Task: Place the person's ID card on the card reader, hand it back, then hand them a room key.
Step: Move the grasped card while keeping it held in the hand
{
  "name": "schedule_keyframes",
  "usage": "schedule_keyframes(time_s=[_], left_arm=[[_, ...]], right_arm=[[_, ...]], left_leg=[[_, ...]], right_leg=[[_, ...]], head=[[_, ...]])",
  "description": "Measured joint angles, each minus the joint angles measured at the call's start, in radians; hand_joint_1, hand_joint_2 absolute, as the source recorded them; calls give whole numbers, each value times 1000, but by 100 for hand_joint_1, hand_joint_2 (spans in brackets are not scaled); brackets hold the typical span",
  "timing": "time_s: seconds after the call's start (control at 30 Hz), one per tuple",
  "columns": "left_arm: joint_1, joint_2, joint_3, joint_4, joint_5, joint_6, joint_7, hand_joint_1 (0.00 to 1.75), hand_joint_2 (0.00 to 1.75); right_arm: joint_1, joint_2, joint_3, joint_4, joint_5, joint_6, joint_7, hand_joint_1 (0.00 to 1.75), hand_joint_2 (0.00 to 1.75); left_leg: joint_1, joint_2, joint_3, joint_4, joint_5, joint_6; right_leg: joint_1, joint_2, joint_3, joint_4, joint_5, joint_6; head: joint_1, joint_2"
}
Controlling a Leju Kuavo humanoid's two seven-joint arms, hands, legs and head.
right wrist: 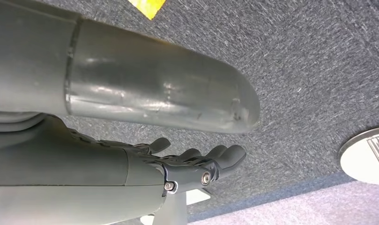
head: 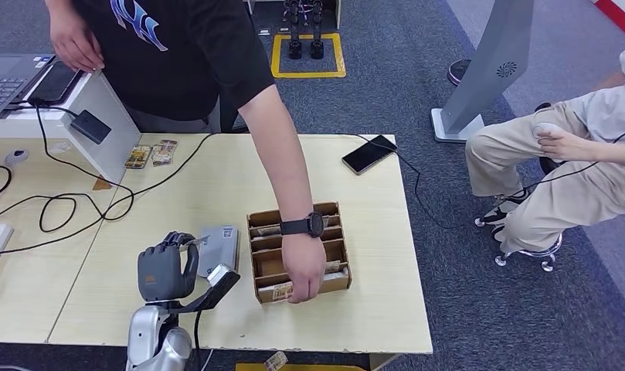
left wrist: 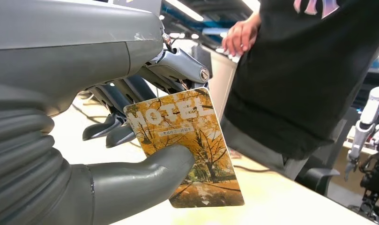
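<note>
My left hand (head: 166,268) is raised over the near left part of the table (head: 386,309). It pinches a room key card (left wrist: 187,145) between thumb and fingers; the card shows yellow autumn trees and the word MOTEL. Just right of the hand lies the grey card reader (head: 219,249). A cardboard box (head: 261,220) with several slots of cards sits at the table's middle. The person in a black shirt reaches a hand (head: 303,272) with a wristwatch into its front slot, touching a card there. My right hand (right wrist: 196,164) hangs over the carpet, fingers out, holding nothing.
Black cables (head: 62,205) loop over the left of the table. A white slanted stand carries a black device (head: 90,126), with two cards (head: 151,154) beside it. A phone (head: 368,154) lies at the far right edge. A laptop (head: 8,77) sits far left. A seated person (head: 572,170) is at right.
</note>
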Motion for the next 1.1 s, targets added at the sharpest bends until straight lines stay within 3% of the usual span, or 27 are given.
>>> schedule_keyframes(time_s=[1.1], left_arm=[[1, 0, -4, 50, 25, 0, 3, 175, 175]], right_arm=[[-1, -8, 0, 32, 9, 0, -5, 0, 0]], left_leg=[[0, 0, 0, 0, 0, 0]], right_leg=[[0, 0, 0, 0, 0, 0]], head=[[0, 0]])
